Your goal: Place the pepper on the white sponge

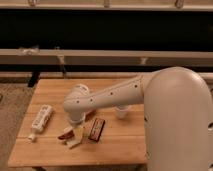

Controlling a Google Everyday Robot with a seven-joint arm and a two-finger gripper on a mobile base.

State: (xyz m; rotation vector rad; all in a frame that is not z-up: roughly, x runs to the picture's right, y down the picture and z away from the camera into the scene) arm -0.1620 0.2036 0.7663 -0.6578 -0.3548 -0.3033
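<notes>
My gripper (75,128) hangs below the white wrist, low over the wooden table (125,145) left of centre. The pepper (65,134) is a small dark red shape just left of and under the gripper, touching or overlapping the left end of the white sponge (76,139). The sponge is a pale block lying on the table directly beneath the gripper. I cannot tell whether the pepper rests on the sponge or beside it, because the gripper partly hides both.
A flat dark red-and-black box (97,128) lies just right of the sponge. A white printed tube (41,120) lies at the table's left. A white cup (121,111) stands behind the arm. My large white arm covers the right side.
</notes>
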